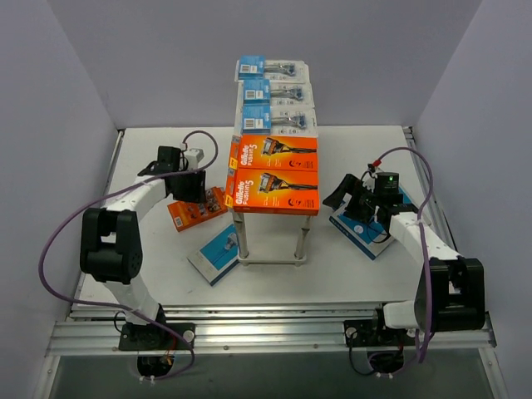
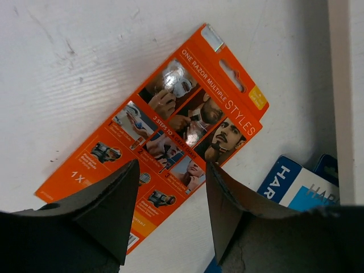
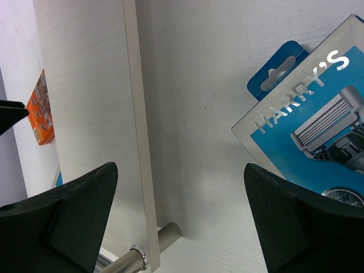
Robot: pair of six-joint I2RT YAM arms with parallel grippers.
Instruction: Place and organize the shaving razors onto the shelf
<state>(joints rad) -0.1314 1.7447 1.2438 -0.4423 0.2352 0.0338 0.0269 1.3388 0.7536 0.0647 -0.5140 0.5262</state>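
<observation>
Left gripper parted just above flat orange razor pack, right gripper spread wide beside blue pack

1. Three blister packs and two orange boxes are lined along the shelf top.
2. An orange pack is seen on the bench under the left end effector.
3. A blue pack is seen beneath the right end effector.

White tabletop, pale grey walls, aluminium rail along near edge
</observation>
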